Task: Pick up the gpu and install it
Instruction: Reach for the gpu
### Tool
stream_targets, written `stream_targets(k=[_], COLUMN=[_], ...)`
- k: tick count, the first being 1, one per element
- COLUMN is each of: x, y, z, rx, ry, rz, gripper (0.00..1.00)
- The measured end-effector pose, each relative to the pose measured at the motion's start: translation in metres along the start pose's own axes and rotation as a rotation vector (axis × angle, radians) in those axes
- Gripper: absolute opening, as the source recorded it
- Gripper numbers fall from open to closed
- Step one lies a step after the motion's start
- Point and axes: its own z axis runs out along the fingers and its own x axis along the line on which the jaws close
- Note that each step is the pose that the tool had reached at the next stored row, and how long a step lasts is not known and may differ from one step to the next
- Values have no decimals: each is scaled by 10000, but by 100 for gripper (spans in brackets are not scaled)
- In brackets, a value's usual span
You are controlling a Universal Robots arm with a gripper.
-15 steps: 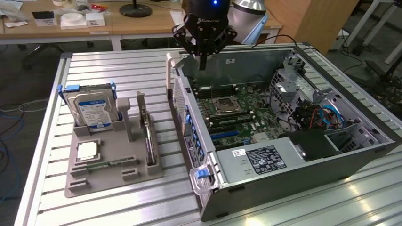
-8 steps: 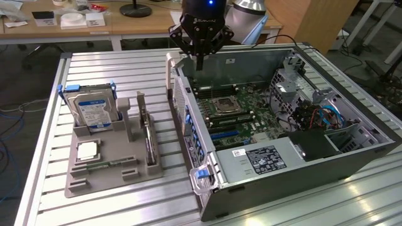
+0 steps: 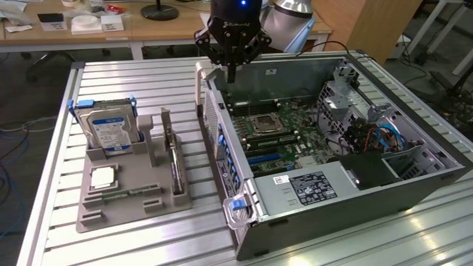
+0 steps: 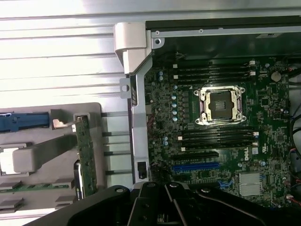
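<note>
Closed, seemingly empty black claw (image 3: 230, 73) hangs over the grey case (image 3: 355, 216); the thin, edge-standing gpu card (image 3: 175, 159) sits well aside, lengthwise parallel to it.

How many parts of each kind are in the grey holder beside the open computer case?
hard drive: 1
gpu: 1
square silver chip: 1
memory stick: 1
Total: 4

Bench: silvery slatted aluminium table (image 3: 140, 77). Directly on it:
- grey moulded plastic parts tray (image 3: 129, 213), lying flat, toward the exterior view's left
- dark metal desktop computer case (image 3: 384, 191), on its side, open face up, just beside the tray, not touching it
</note>
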Motion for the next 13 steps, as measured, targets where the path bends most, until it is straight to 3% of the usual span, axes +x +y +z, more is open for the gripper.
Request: stream_targets(k=[13], x=[84], y=[-6], z=[-2], rx=[-1], ry=[0], rz=[-3], gripper=[11])
